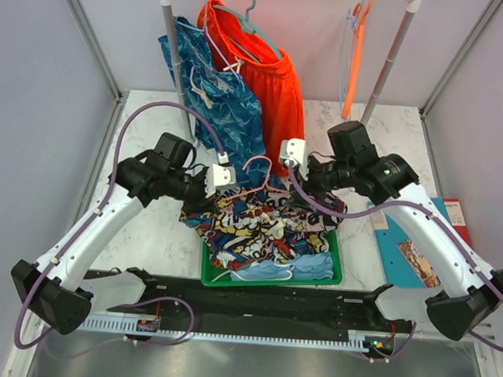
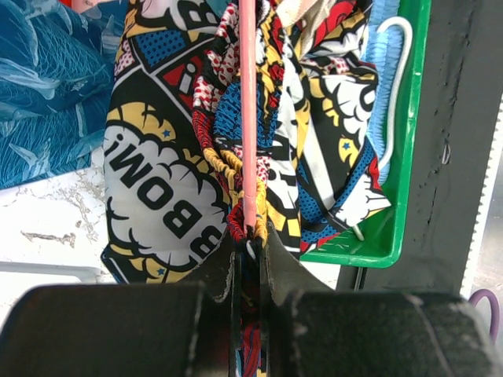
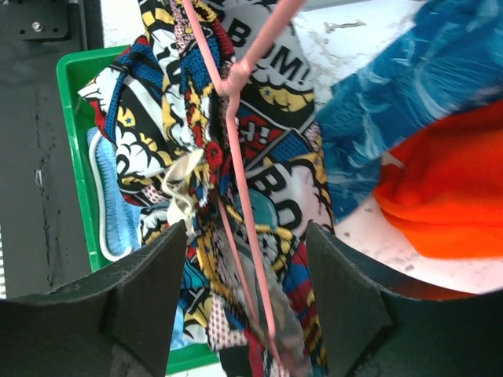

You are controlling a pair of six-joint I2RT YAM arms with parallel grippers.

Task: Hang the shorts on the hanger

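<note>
Two grippers flank comic-print shorts (image 1: 258, 219) bunched over a green tray (image 1: 336, 265). Left gripper (image 2: 250, 236) pinches the thin pale pink hanger (image 2: 247, 118) plus cloth; right gripper (image 3: 244, 232) gapes open astride both.

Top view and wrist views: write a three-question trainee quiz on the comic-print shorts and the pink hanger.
1. True or false: the right end effector is clamped shut on the hanger.
2. In the top view, the shorts overlap which item? A. a green tray B. a cardboard box C. a metal bowl
3. Name what the left end effector is closed on.

Key: 1 false, its fingers stand apart on either side of the rod. 2 A. 3 the hanger, with shorts fabric bunched around it.
</note>
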